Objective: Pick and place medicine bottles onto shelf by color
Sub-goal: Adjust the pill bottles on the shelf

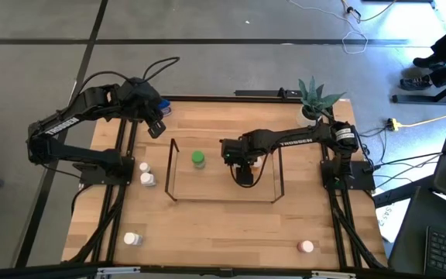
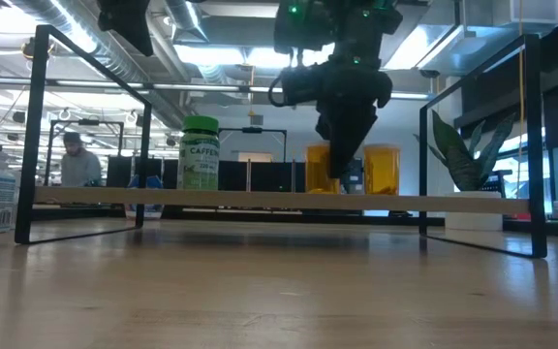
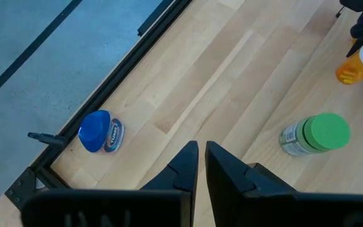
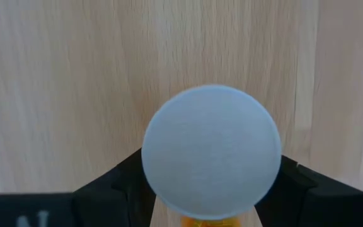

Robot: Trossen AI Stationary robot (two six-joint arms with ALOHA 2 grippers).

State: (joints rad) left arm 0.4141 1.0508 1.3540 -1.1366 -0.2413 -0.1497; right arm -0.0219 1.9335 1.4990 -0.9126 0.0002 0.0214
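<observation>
The right gripper (image 1: pixel 243 175) stands inside the shelf (image 1: pixel 173 174), its fingers closed round an orange bottle (image 4: pixel 211 151) with a white cap, which it holds upright just over the shelf board, to one side of the green bottle (image 1: pixel 198 160) already standing there. In the low view a second orange bottle (image 2: pixel 383 169) shows just beside the held one, so the step in hand looks like setting this one down next to its match. To do it well, the arm should lower straight until the base sits flat on the board, part the fingers only enough to free the bottle, then rise straight up so nothing tips. The left gripper (image 3: pixel 200 165), closed and empty, waits beyond the shelf's far left corner, near a blue bottle (image 3: pixel 101 132) standing by the table edge.
</observation>
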